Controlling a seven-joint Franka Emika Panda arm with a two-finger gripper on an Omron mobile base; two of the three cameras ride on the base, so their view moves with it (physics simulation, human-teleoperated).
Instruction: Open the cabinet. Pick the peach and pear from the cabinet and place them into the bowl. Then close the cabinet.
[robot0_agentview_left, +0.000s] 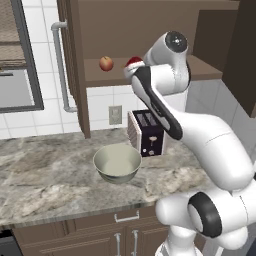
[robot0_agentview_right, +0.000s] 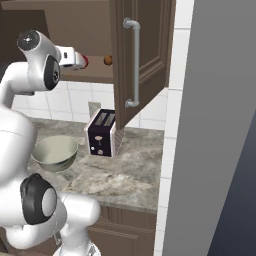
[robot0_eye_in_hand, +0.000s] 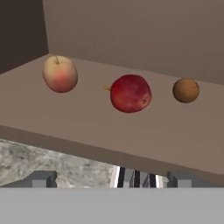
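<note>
The cabinet (robot0_agentview_left: 150, 30) is the largest thing here: dark brown wood with a matte grain, both panelled doors swung open, each with a long vertical silver bar handle (robot0_agentview_right: 134, 62). Its smooth brown shelf (robot0_eye_in_hand: 87, 122) hangs above the desk (robot0_agentview_left: 45, 175), a mottled grey-and-tan stone slab with a polished look, backed by white square tiles. Under the desk run lower wooden fronts with short silver handles.

The white arm with dark joints reaches up from the base to the shelf. Its end effector (robot0_eye_in_hand: 111, 179) stands just before the shelf's front edge, jaws spread wide and holding nothing, the two dark fingertips (robot0_eye_in_hand: 41, 178) far apart at the bottom of the hand view.

On the desk sits the bowl (robot0_agentview_left: 117, 163), wide, round, pale grey-green and glossy, with nothing in it. Just behind it and to the right stands a dark boxy toaster (robot0_agentview_left: 147, 132) with two slots on top.

On the shelf three fruits lie in a row, apart from one another. The peach (robot0_eye_in_hand: 60, 74) is at the left in the hand view, round, pale orange-pink with a red blush and a short stem. The pear (robot0_eye_in_hand: 130, 93) lies in the middle, deep glossy red, its thin stem end pointing toward the peach. A small dull brown round fruit (robot0_eye_in_hand: 186, 90) is at the right.
</note>
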